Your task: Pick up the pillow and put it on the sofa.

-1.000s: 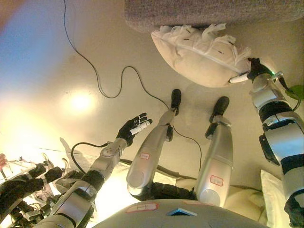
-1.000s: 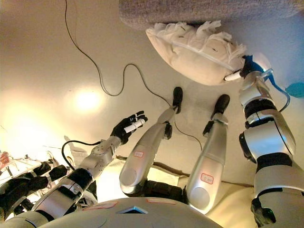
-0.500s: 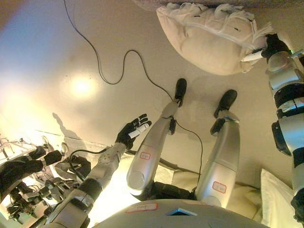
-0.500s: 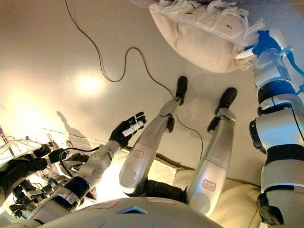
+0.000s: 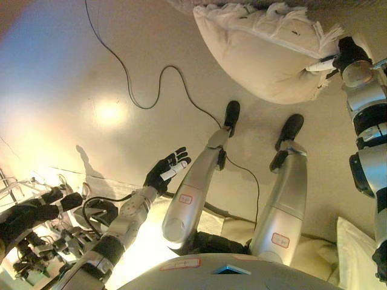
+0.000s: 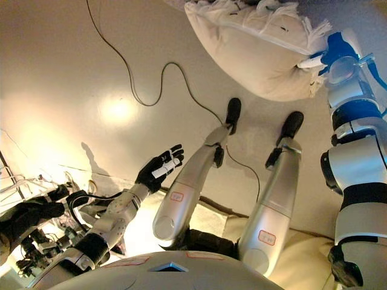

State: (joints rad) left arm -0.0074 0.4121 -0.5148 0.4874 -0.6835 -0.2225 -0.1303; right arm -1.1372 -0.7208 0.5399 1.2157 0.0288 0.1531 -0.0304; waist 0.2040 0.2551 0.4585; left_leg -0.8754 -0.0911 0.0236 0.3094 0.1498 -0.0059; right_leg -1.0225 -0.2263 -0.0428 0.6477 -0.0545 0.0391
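Observation:
A cream pillow [image 5: 266,51] with a frilled edge rests on the floor at the top of the view, in the right eye view too [image 6: 254,45]. My right hand [image 5: 340,55] is closing on its right end. A strip of the grey sofa [image 5: 193,3] shows along the top edge, just behind the pillow. My left hand [image 5: 164,174] is open and empty, held out low at the left, far from the pillow.
A thin black cable [image 5: 139,90] winds over the beige floor. A tangle of dark equipment and wires [image 5: 36,229] lies at the lower left. Another cream cushion [image 5: 357,241] shows at the lower right edge.
My right hand has begun to close on the pillow. The view has shifted, so less of the sofa shows. My left hand has stayed open.

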